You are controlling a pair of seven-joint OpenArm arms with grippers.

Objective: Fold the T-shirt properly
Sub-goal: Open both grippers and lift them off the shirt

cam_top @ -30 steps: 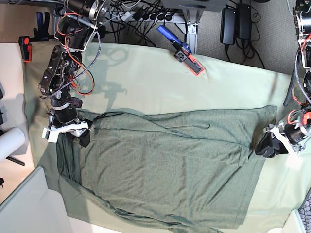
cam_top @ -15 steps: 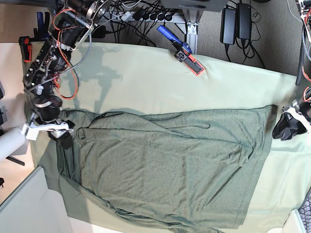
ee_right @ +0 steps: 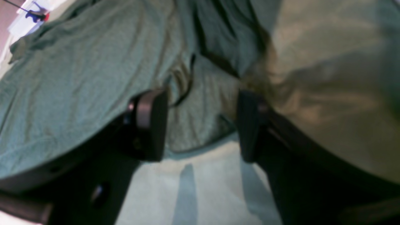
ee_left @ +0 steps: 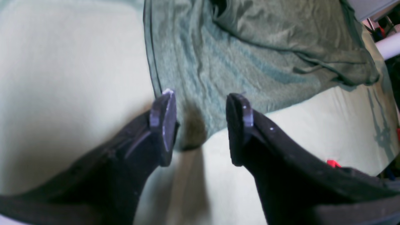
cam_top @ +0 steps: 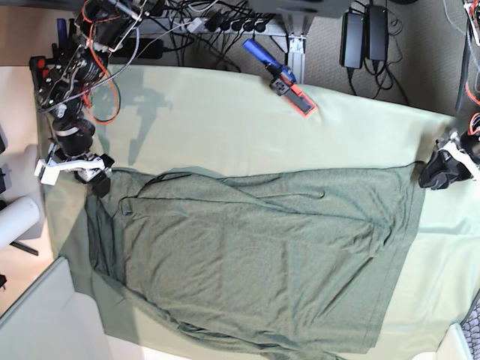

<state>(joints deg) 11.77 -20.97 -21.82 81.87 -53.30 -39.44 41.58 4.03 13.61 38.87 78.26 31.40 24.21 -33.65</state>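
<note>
- The T-shirt [cam_top: 255, 255] lay spread flat on the table cloth [cam_top: 225, 120], apparently laid out for folding.
- The left gripper [ee_left: 200, 125] hovered released beside a hem corner, empty.
- The right gripper [ee_right: 200, 125] gaped empty at the opposite edge.

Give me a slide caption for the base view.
Dark grey-green knit T-shirt spread on pale mint table cloth, both tools open off its corners.
</note>
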